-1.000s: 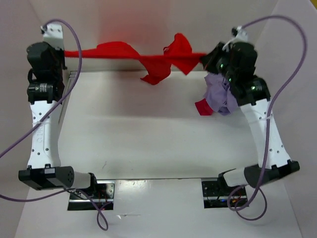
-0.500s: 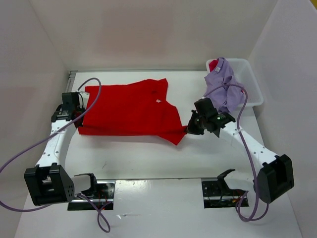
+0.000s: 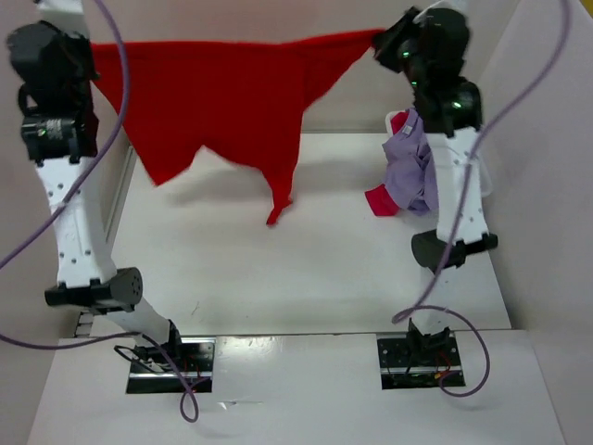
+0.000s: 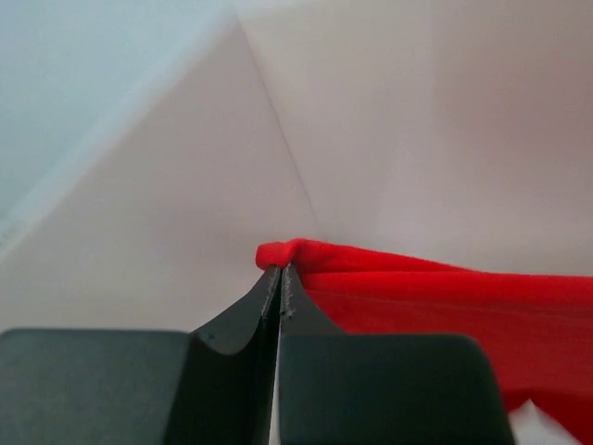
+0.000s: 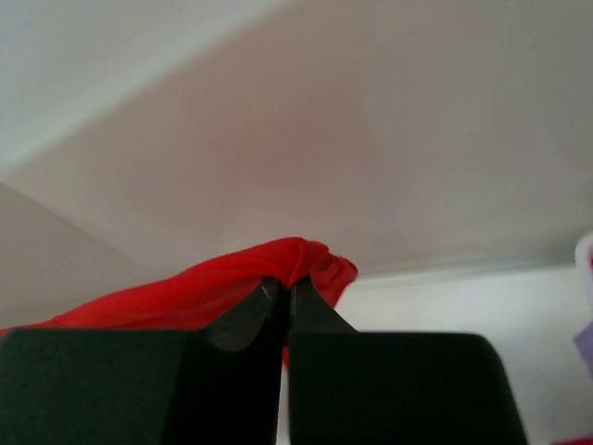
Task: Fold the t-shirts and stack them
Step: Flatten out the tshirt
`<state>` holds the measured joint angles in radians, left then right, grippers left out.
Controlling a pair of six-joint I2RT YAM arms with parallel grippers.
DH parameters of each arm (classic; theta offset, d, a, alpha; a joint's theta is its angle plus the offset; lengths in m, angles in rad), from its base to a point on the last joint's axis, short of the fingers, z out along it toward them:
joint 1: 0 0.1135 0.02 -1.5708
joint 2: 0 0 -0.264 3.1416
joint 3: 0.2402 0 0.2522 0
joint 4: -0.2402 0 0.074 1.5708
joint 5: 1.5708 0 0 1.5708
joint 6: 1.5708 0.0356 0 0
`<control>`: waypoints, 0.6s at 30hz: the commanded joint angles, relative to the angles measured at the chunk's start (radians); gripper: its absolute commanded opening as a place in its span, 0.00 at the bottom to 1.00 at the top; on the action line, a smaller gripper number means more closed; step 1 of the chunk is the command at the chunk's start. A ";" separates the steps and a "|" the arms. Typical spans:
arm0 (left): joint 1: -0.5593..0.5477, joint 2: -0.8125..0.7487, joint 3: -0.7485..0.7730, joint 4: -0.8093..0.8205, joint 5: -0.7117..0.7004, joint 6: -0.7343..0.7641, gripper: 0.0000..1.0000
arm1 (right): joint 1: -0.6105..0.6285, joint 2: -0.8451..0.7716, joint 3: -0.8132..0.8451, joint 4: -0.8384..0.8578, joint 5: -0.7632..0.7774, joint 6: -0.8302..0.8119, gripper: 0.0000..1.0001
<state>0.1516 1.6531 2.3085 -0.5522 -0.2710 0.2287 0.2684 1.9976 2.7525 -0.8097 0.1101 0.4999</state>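
Note:
The bright red t-shirt (image 3: 232, 93) hangs spread in the air above the far half of the table, stretched between both raised arms. My left gripper (image 3: 93, 46) is shut on its left top corner, and the wrist view shows red cloth (image 4: 445, 297) pinched at the fingertips of that gripper (image 4: 280, 267). My right gripper (image 3: 378, 42) is shut on the right top corner; its wrist view shows the gripper (image 5: 285, 283) biting a bunched red fold (image 5: 185, 292). The lavender t-shirt (image 3: 408, 176) and the crimson t-shirt (image 3: 380, 199) lie heaped at the right.
The white bin's rim (image 3: 391, 119) peeks out behind the right arm, mostly hidden by the arm and the heaped shirts. White walls enclose the table on the left, back and right. Purple cables loop from both arms.
Half a second ago the red shirt lay flat on the table with both grippers low at its edges. Now both arms are raised high and the shirt hangs spread between them.

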 commanded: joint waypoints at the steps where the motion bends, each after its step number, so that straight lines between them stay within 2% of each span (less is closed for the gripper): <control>1: 0.012 -0.047 0.081 0.003 -0.022 0.015 0.00 | -0.012 -0.163 0.122 -0.036 0.143 -0.064 0.00; 5: 0.012 -0.104 -0.044 0.038 -0.013 0.038 0.00 | -0.012 -0.233 -0.043 -0.046 0.132 -0.064 0.00; 6: 0.012 -0.151 -0.154 0.081 -0.013 0.063 0.00 | 0.026 -0.247 -0.072 -0.057 0.175 -0.076 0.00; 9: 0.012 -0.241 -0.314 0.121 -0.013 0.093 0.00 | 0.087 -0.315 -0.233 -0.069 0.252 -0.095 0.00; 10: 0.012 -0.263 -0.421 0.121 -0.013 0.113 0.00 | 0.130 -0.339 -0.291 -0.069 0.302 -0.095 0.00; 11: 0.012 -0.309 -0.478 0.132 -0.013 0.124 0.00 | 0.153 -0.368 -0.448 -0.069 0.322 -0.095 0.00; 13: 0.012 -0.358 -0.602 0.132 -0.013 0.149 0.00 | 0.207 -0.503 -0.658 0.012 0.336 -0.072 0.00; 14: 0.012 -0.404 -0.730 0.132 -0.013 0.171 0.00 | 0.207 -0.604 -0.877 0.074 0.309 -0.025 0.00; 15: 0.012 -0.426 -0.794 0.132 -0.013 0.184 0.00 | 0.207 -0.650 -0.983 0.096 0.283 0.007 0.00; 16: 0.012 -0.446 -0.857 0.117 -0.013 0.195 0.00 | 0.207 -0.687 -1.166 0.107 0.237 0.041 0.00; 17: 0.012 -0.485 -0.977 0.098 -0.022 0.205 0.00 | 0.219 -0.747 -1.250 0.107 0.218 0.102 0.00; 18: 0.012 -0.504 -1.035 0.084 -0.022 0.205 0.00 | 0.229 -0.770 -1.327 0.107 0.198 0.132 0.00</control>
<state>0.1520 1.2602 1.4071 -0.4427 -0.2470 0.3679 0.4805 1.3643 1.5929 -0.7273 0.3149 0.5125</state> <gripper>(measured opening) 0.003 0.009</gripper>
